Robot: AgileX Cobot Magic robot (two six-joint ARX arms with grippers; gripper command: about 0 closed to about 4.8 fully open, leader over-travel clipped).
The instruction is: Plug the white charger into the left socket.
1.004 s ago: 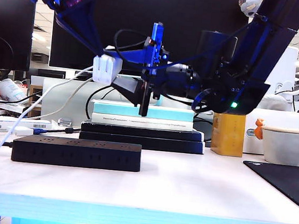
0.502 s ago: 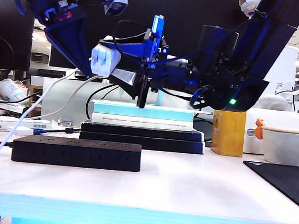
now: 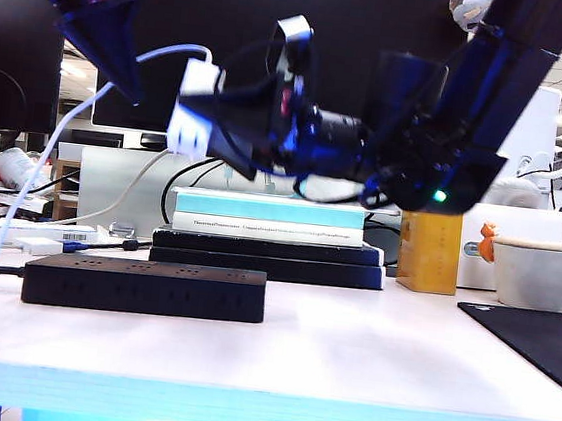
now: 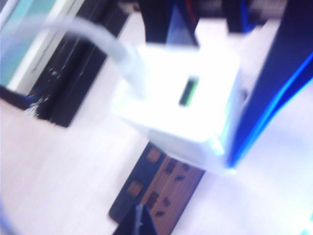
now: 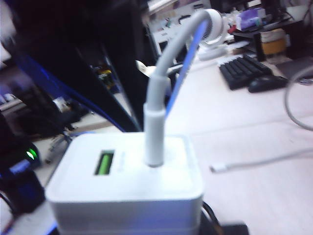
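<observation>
The white charger [image 3: 193, 111] hangs in the air above the black power strip [image 3: 142, 286], its thin white cable [image 3: 19, 213] drooping off to the left. My right gripper [image 3: 232, 125] reaches in from the right and is shut on the charger; in the right wrist view the charger [image 5: 127, 186] hides the jaws. My left gripper [image 3: 117, 48] is shut and empty, up and to the left of the charger, apart from it. In the left wrist view its closed tips [image 4: 139, 220] point at the strip's end [image 4: 156, 191], where socket holes show below the charger [image 4: 181, 107]. Which hole is the left socket I cannot tell.
A stack of books [image 3: 268, 234] stands behind the strip. To the right are a yellow block [image 3: 428, 251], a white mug [image 3: 541, 273] and a black mat [image 3: 538, 343]. A flat white device with a blue plug [image 3: 46, 243] lies at the far left.
My left gripper has drawn away from the charger, to the left. The right wrist has rolled, turning the charger with it and lifting it slightly.
</observation>
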